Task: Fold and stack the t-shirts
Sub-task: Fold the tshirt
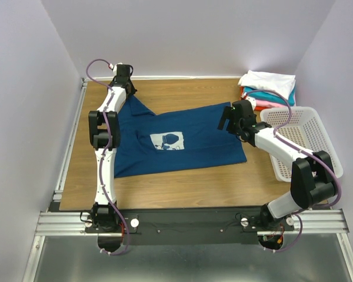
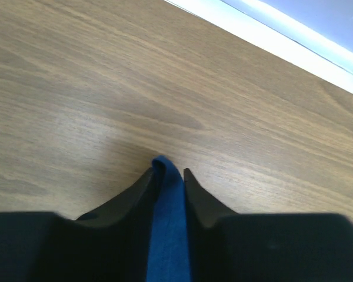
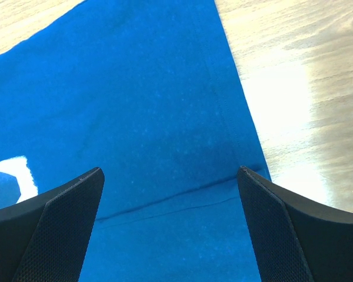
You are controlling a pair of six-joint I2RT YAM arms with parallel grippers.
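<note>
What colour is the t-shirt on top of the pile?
White: the top t-shirt, best in the top external view.

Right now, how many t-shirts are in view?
5: the navy t-shirt spread mid-table, and the white tee, teal tee, pink tee and orange-red tee folded in a stack at the far right corner. Others may be hidden within it.

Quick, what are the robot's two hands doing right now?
Left gripper: closed, pinching a fold of the navy t-shirt.
Right gripper: open, holding nothing, above the same shirt.
</note>
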